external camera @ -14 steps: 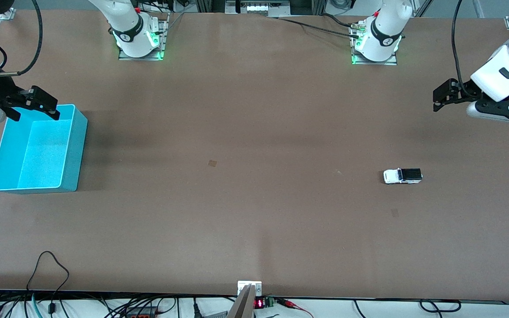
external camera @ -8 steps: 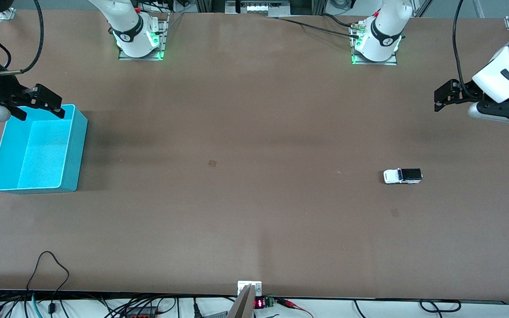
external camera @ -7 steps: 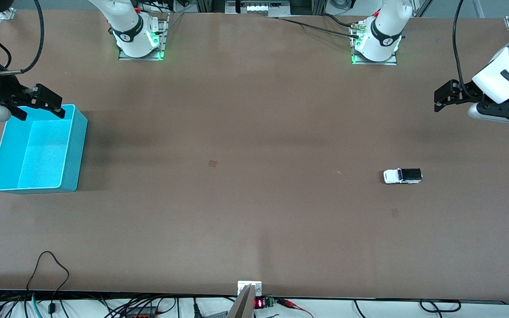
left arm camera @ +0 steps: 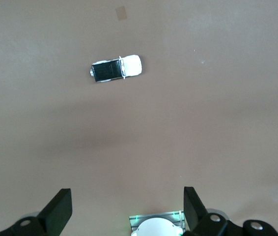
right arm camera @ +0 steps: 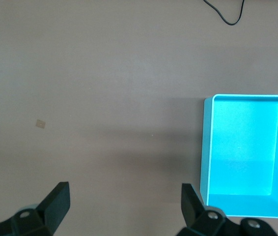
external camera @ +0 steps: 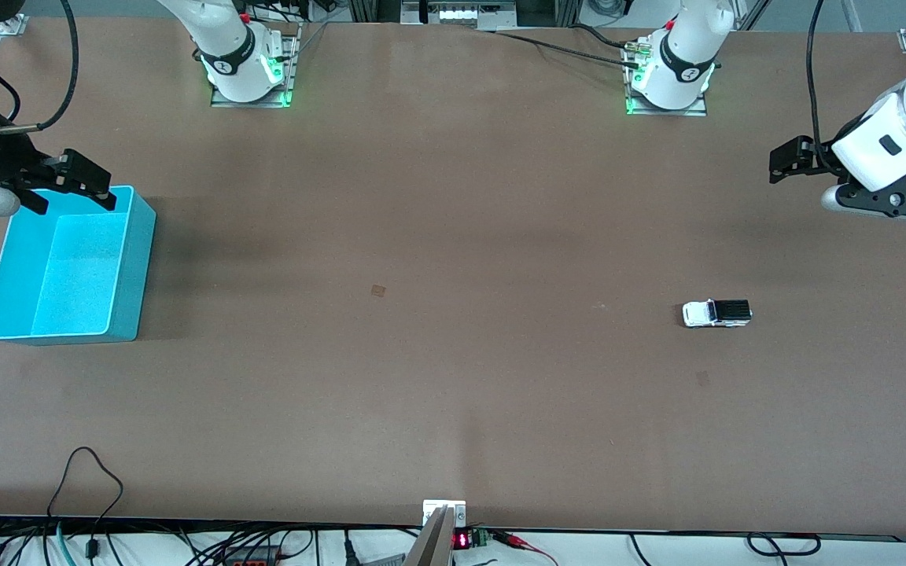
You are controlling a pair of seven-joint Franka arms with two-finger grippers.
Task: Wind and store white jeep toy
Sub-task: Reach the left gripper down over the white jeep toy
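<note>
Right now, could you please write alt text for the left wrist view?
A tiny white toy jeep with a black rear panel sits alone on the brown tabletop. The left gripper hangs above the table, fingers spread wide, holding nothing.

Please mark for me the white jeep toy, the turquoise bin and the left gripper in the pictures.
white jeep toy (external camera: 716,313): front view, on the middle of its body.
turquoise bin (external camera: 129,267): front view, on its outer side wall.
left gripper (left arm camera: 127,209): left wrist view, midway between its open jaws.
</note>
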